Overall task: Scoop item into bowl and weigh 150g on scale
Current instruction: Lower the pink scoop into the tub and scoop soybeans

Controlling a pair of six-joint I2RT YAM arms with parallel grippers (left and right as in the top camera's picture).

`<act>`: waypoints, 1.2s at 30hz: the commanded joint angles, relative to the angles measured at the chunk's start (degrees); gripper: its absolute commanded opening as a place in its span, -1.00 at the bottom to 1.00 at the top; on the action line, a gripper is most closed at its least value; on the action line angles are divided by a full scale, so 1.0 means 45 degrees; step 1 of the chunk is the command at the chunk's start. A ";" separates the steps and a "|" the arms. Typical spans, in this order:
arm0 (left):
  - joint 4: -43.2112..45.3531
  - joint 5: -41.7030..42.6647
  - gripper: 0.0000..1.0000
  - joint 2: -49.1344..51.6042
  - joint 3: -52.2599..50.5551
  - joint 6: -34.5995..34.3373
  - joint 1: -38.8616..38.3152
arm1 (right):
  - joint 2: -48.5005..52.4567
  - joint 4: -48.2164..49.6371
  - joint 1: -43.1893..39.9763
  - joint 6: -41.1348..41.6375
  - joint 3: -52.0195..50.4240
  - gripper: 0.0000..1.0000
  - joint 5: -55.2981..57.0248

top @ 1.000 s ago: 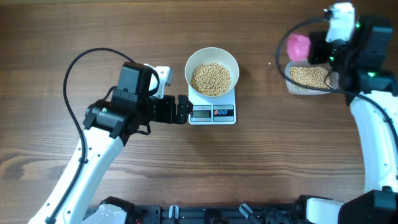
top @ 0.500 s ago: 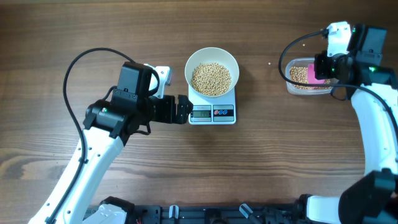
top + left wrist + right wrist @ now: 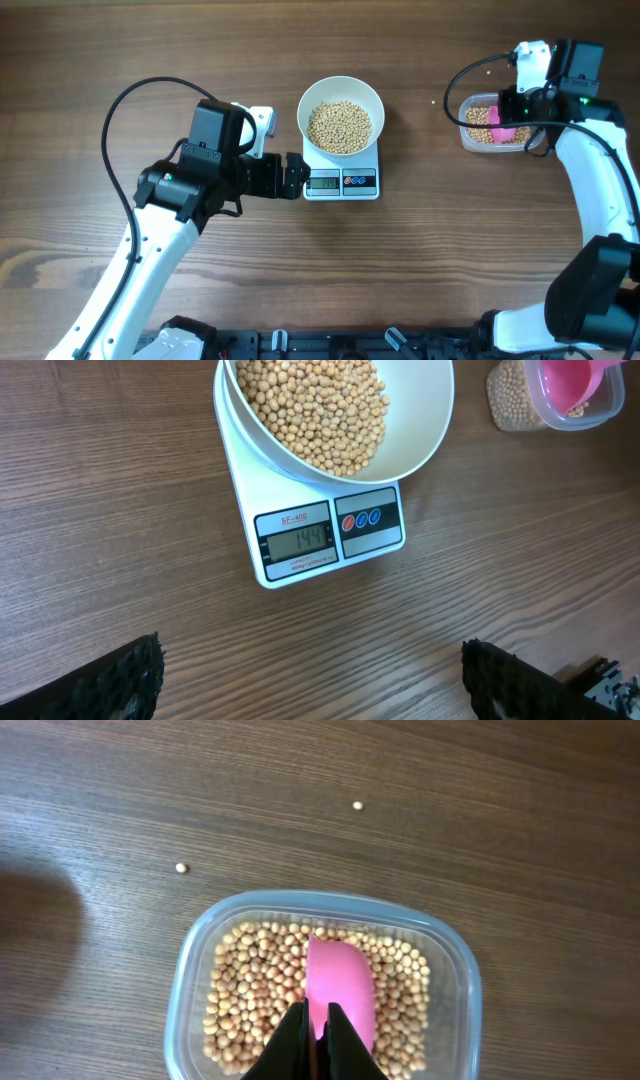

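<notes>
The beans point(image 3: 339, 125), I judge light, hard and quick to roll, lie in the bowl point(image 3: 308, 100) on the scale point(image 3: 323, 183) and in the tub point(image 3: 186, 1010) well right of it, so I lift them only by the pink scoop point(image 3: 340, 985) clamped in my right gripper point(image 3: 317, 1026), my left gripper point(image 3: 295, 175) gaping beside the scale.

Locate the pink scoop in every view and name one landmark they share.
Overhead: pink scoop at far right, inside the clear tub.
Left wrist: scoop in the top right corner, in the tub.
Right wrist: scoop at lower centre, on the beans, gripped by the right pincer.
Shared landmark: the clear tub.
</notes>
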 commanded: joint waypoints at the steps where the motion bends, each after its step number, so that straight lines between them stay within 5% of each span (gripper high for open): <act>1: 0.0034 0.0155 0.99 0.0024 -0.0087 0.0199 -0.0053 | 0.0355 -0.0044 0.0029 0.0714 -0.0073 -0.91 -0.0971; 22: 0.0034 0.0155 1.00 0.0024 -0.0087 0.0199 -0.0053 | 0.0345 -0.0015 -0.0277 0.2686 -0.0068 -0.91 -0.3075; 36: 0.0034 0.0155 1.00 0.0024 -0.0087 0.0199 -0.0053 | 0.0359 -0.0461 -0.3313 0.3983 -0.0073 -0.91 -0.7412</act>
